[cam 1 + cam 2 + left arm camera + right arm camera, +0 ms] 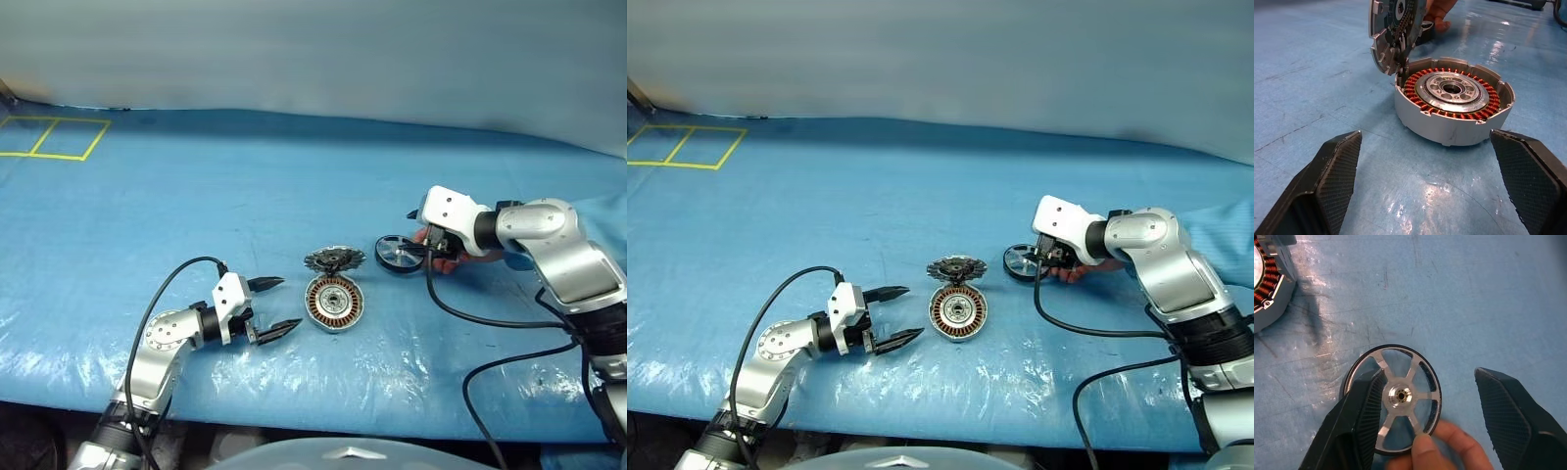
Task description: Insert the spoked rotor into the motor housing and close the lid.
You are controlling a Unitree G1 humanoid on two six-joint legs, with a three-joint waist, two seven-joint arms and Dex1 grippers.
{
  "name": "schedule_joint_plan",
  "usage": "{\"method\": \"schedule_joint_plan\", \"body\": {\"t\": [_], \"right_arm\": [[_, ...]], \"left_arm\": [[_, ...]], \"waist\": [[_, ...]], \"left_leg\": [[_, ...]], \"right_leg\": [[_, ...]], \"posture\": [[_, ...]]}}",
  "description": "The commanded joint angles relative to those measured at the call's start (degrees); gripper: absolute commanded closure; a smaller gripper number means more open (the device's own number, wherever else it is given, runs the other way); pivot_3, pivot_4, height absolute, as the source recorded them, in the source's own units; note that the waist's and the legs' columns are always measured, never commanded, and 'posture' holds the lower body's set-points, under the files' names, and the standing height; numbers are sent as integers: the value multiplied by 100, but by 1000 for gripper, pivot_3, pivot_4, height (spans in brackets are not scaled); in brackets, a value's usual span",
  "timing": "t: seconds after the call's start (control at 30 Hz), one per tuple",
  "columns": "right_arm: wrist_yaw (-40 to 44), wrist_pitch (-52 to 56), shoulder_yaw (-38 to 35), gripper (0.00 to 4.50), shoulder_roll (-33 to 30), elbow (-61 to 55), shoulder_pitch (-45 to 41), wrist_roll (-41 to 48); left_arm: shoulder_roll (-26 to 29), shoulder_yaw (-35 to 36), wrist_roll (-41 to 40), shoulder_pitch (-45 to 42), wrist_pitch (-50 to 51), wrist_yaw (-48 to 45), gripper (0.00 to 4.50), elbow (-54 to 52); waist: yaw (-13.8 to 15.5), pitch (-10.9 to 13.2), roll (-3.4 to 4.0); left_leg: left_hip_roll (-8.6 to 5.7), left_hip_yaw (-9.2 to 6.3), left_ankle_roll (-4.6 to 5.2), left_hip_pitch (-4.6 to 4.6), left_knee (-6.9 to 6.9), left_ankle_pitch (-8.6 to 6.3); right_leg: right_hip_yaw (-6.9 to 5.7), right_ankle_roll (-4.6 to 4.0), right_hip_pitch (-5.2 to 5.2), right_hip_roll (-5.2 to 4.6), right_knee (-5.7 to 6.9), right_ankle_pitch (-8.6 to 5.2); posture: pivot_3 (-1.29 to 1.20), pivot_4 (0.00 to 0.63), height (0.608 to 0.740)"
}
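Note:
The motor housing (334, 303) lies on the blue sheet with its copper windings facing up. Its hinged lid (334, 259) stands open behind it, toothed side showing. Just left of the housing, my left gripper (290, 303) is open and level, its fingers (1337, 181) spread less wide than the housing (1452, 105). The spoked rotor (1400, 396) lies right of the housing, and a person's fingers (1447, 445) pinch its rim. My right gripper (1430, 377) hangs open over it, one finger (1364, 416) covering part of the wheel, the other well clear of it.
A blue plastic sheet (294, 186) covers the whole table. Yellow tape squares (54, 137) mark its far left corner. Black cables (490, 323) trail from both wrists across the near side. The table's front edge (323, 423) runs just below my arms.

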Motion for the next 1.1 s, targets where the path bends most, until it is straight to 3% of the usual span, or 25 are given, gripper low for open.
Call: {"method": "schedule_joint_plan", "body": {"t": [0.03,0.7,0.93,1.1], "right_arm": [[68,13,-214,1404,-18,-272,38,59],[89,536,-706,1404,186,-772,372,689],[131,508,-635,1404,-55,-1061,631,602],[181,673,-902,1404,-358,-1718,1260,763]], "left_arm": [[36,57,-25,-3,-89,-4,0,-206],[53,76,-112,-207,-2,-115,0,-176],[46,59,-101,-180,8,-112,0,-188],[32,10,-114,-39,23,-107,0,-291]], "waist": [[0,0,0],[4,0,1],[7,0,1],[31,0,1]], "left_leg": [[0,0,0,0,0,0],[-1,1,0,0,5,0],[-2,1,0,0,5,0],[-2,0,0,-1,5,0]], "right_leg": [[0,0,0,0,0,0],[0,4,1,-1,3,3],[0,4,1,-1,3,3],[0,5,2,-1,2,3]], "posture": [[0,150,740],[0,150,740],[0,150,740],[0,150,740]]}}
